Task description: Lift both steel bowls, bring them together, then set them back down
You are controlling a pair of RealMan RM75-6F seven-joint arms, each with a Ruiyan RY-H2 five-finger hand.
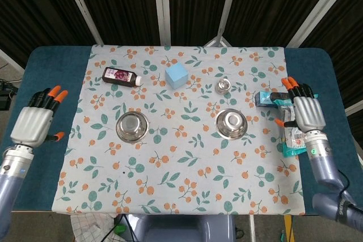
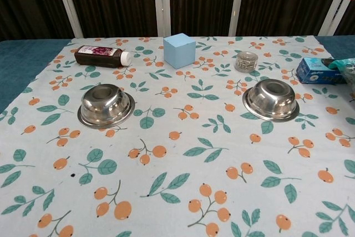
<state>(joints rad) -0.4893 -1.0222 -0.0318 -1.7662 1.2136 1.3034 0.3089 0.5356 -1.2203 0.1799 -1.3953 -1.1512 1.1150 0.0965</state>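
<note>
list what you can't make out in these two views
- Both hands: the chest view shows only an orange fingertip of the right hand at its right edge, and nothing of the left; only the head view shows the left hand and right hand whole.
- Bottle label: too small to read in either view.
- Small jar: contents too small to tell.
- Snack packet: partly covered by the right hand in the head view, cut off by the right edge in the chest view.
</note>
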